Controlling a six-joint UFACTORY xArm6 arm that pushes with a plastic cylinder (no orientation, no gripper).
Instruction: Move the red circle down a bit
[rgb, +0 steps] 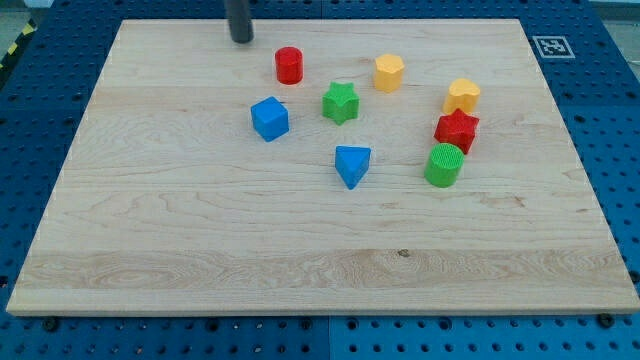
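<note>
The bench (150, 230) is a large board of pale wood with a fine horizontal grain, laid on a blue perforated plate (30, 120). A small black and white marker (551, 46) is seen at the bench's 1 o'clock corner.

No claw is fitted, so no spread or pressed state can be told; only a straight dark rod is present. My tip (241, 39) is moving near the top edge, at about 10 o'clock from the red circle (289, 65) and a little apart from it, not touching.

The red circle is a short upright cylinder with a ribbed, matte side, standing near the top of the bench, left of centre.

For the step to be done well, my tip should probably be carried first to 12 o'clock of the red circle, on its centre line, and then a short, slow push toward 6 o'clock should be given. If contact is made off centre, the round side may slip away sideways. The way below seems free, between the blue cube (269, 118) at 7 o'clock and the green star (340, 102) at 4 o'clock, but only a small travel is wanted.

The other blocks look like the same ribbed plastic: a green cylinder (443, 165), a red star (456, 130), a blue triangle (352, 164), a yellow hexagon (389, 72) and a yellow heart (462, 95).
</note>
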